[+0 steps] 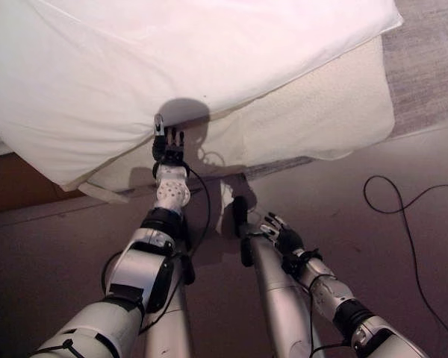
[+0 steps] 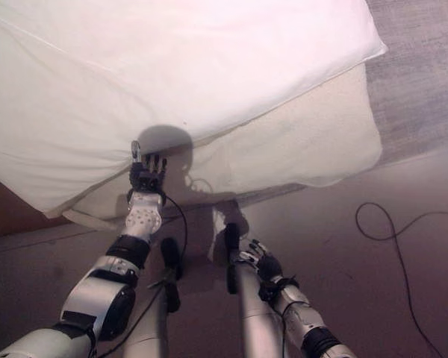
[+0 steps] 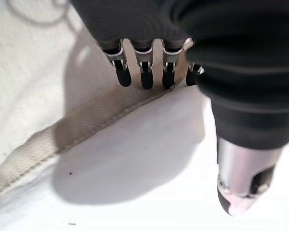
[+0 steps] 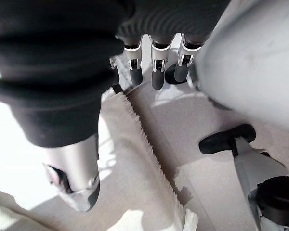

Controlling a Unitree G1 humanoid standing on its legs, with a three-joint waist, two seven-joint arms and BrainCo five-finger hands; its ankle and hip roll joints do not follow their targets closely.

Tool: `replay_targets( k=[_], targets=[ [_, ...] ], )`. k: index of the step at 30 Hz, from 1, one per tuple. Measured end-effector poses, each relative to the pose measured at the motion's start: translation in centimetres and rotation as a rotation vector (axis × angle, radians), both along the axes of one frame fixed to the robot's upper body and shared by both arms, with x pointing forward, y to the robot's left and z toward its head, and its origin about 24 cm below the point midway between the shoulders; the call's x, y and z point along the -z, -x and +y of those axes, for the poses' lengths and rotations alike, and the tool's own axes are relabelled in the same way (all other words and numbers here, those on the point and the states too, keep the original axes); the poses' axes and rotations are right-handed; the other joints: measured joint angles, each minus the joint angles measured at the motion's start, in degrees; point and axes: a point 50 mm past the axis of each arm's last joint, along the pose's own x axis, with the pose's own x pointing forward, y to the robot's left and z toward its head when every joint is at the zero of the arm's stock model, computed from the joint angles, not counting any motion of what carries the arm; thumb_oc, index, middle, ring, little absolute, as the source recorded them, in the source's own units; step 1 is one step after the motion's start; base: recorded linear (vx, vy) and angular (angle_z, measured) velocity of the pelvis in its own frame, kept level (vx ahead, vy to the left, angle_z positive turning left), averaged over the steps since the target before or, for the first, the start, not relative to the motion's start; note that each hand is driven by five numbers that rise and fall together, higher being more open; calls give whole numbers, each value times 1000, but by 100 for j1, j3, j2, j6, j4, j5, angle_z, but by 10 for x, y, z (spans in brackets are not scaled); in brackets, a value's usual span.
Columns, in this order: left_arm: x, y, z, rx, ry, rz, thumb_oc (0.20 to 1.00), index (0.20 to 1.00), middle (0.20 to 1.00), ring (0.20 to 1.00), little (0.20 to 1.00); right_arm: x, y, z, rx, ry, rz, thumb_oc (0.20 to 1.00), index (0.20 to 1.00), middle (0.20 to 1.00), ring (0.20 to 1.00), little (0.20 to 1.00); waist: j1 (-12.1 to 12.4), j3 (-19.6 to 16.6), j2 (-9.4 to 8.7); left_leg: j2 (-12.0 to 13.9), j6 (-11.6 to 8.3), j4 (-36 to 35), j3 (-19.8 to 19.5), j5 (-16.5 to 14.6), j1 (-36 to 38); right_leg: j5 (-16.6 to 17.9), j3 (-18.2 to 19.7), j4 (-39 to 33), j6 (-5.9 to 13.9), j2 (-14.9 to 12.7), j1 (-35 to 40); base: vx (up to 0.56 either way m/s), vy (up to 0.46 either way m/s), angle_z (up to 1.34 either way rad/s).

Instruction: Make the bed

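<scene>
Your white, smooth duvet (image 1: 172, 60) lies spread across the bed, its lower edge hanging over a cream textured blanket (image 1: 313, 119) that shows beneath it toward the right. A beige woven hem strip (image 3: 86, 120) runs along the duvet's edge. Your left hand (image 1: 169, 145) is raised to that edge, fingers (image 3: 145, 72) straight and released, holding nothing. Your right hand (image 1: 284, 237) hangs low over the brown floor (image 1: 358, 246), well apart from the bed, fingers relaxed and empty. A grey rug (image 1: 425, 67) lies beside the bed's right corner.
</scene>
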Motion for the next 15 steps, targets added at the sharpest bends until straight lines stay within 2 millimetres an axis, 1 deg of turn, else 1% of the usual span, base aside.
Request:
replay_targets(
  k=[2,4,6,9,13,15],
  targets=[
    [-3,-3,1,-1,-6,10,1000,1000,1000,1000,1000,0,0,1,-4,2,1,1000,1000,1000,1000,1000,-3,-4,-6,13,0,17,1,0,-15,3,3,3,2,-3,-8,0,0,0],
    [-10,-4,4,-9,-11,4,1000,1000,1000,1000,1000,1,1,2,-12,4,3,1000,1000,1000,1000,1000,8,-59,-63,20,-8,67,11,-12,-79,2,25,9,4,6,-71,2,8,-5],
    [-16,-5,3,-8,-11,-9,1000,1000,1000,1000,1000,1,2,3,-13,0,6,1000,1000,1000,1000,1000,9,-144,-131,18,-7,123,13,-18,-217,13,37,10,9,11,-198,0,0,0],
    [-17,-5,1,-8,-7,-9,1000,1000,1000,1000,1000,2,2,2,-11,2,8,1000,1000,1000,1000,1000,19,-146,-134,17,-2,131,12,-14,-244,38,36,15,14,2,-211,0,0,0],
    [-28,-3,-7,1,14,-72,1000,1000,1000,1000,1000,3,3,4,-13,-3,12,1000,1000,1000,1000,1000,32,-145,-134,3,9,140,2,-8,-248,47,36,31,20,-15,-206,0,0,0],
    [-36,0,-9,-1,25,-130,1000,1000,1000,1000,1000,3,4,3,-11,-3,14,1000,1000,1000,1000,1000,47,-146,-134,-1,15,139,-5,-4,-249,47,34,37,21,-20,-205,-3,-5,2]
  ],
)
